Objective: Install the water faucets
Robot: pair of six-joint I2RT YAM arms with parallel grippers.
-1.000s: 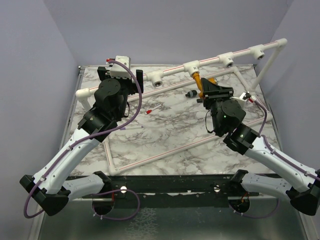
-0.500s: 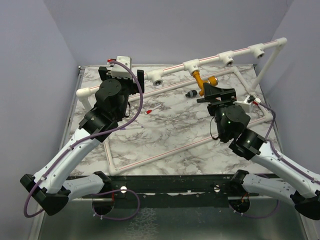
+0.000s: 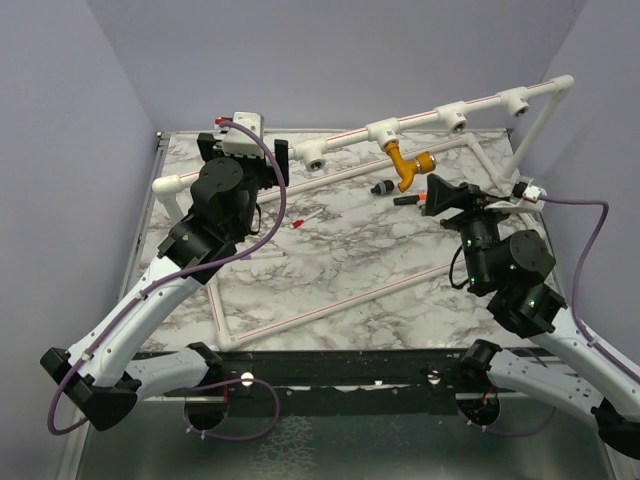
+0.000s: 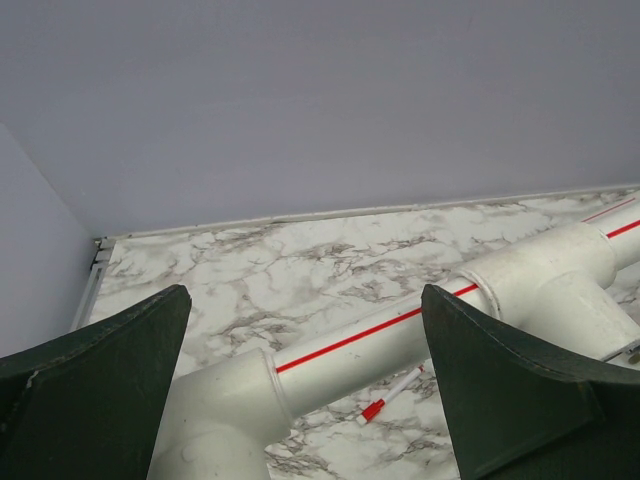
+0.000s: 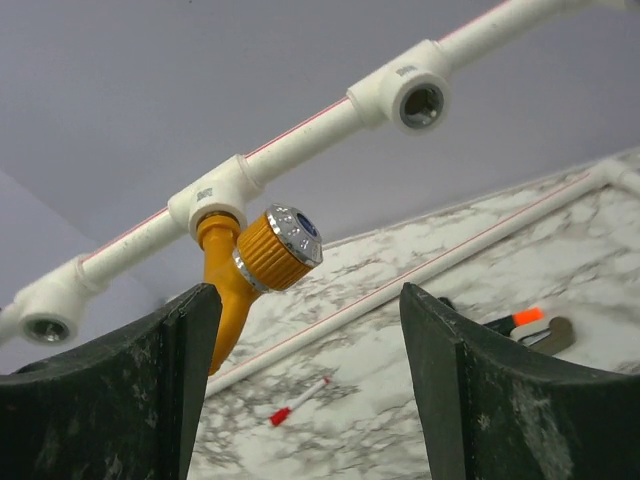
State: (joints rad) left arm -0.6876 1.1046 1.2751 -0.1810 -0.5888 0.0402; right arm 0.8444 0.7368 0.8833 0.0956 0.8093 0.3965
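A mustard-orange faucet [image 3: 404, 165] with a bent spout and a silver-capped knob hangs from a white tee [image 3: 383, 133] on the raised pipe. The right wrist view shows it [image 5: 226, 276] up and left of my fingers. My right gripper [image 3: 436, 193] is open and empty, a short way right of the faucet and clear of it; it also shows in the right wrist view [image 5: 310, 390]. My left gripper [image 3: 243, 158] is open, its fingers above the white red-striped pipe [image 4: 370, 340] without gripping it. A small black faucet [image 3: 381, 187] lies on the marble.
Empty tee sockets [image 3: 315, 157] [image 3: 457, 120] [image 3: 516, 102] sit along the raised pipe. A thin white red-tipped stick [image 3: 305, 218] lies mid-table. A black piece with an orange tip [image 3: 410, 200] lies beside my right gripper. White pipes frame the marble top [image 3: 330, 260].
My right gripper has let go of the orange faucet and drawn back to the right and toward me. The faucet stays in its tee. The left arm has not moved.
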